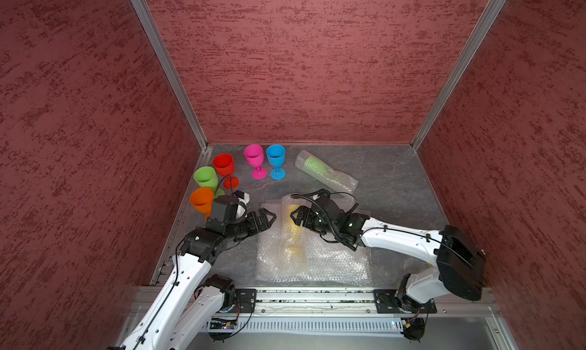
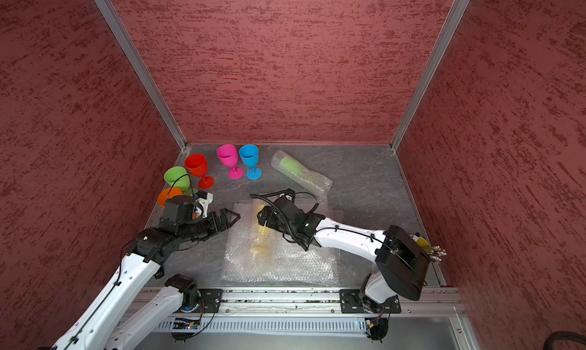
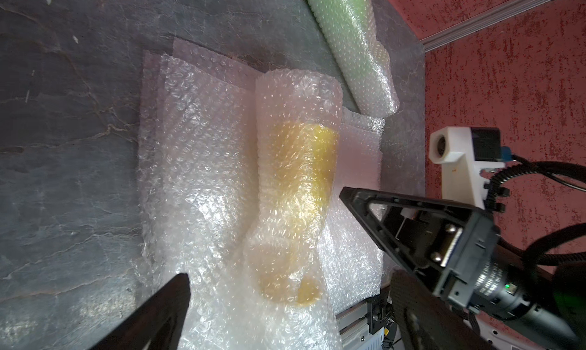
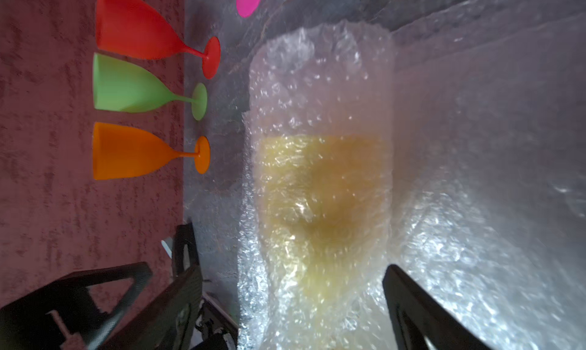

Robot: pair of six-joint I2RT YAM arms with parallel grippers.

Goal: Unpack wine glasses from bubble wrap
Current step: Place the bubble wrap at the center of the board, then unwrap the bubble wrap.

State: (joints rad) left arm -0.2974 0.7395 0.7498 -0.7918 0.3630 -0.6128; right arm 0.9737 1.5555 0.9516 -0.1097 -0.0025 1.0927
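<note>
Setting: a red-walled cell with a dark stone-patterned tabletop (image 1: 396, 189), two white arms reaching in from the near rail.
Left gripper (image 1: 269, 217): jaws released and spread wide, holding nothing. It hangs at the left edge of the bubble wrap, tips pointing toward the sleeve.
Right gripper (image 1: 294, 217): jaws parted. In its wrist view the fingers (image 4: 180, 300) stand either side of the wrapped bowl without clasping it. Whether a tip touches the wrap cannot be told.
Yellow goblet (image 1: 293, 234): on its side between the two grippers, bowl toward the back wall, foot toward the rail, still fully inside its wrap.
Bubble-wrap sleeve (image 1: 290, 202): a translucent tube around the yellow goblet, lying on top of the flat sheets.
Flat bubble-wrap sheets (image 1: 333, 262): stacked mid-table, near the front rail.
Wrapped light green goblet (image 1: 312, 165): lying slantwise in a second sleeve (image 1: 339, 180) toward the back, beyond the right gripper.
Pink goblet (image 1: 254, 156) and blue goblet (image 1: 276, 156): unwrapped, upright, side by side at the back.
Red goblet (image 1: 224, 166), bare light green goblet (image 1: 205, 177), orange goblet (image 1: 201, 199): upright in a row along the left wall — the orange one partly hidden by the left wrist.
Utensil cup (image 2: 420, 241): small and yellow, at the table's right edge in a top view, peeking out behind the right arm.
</note>
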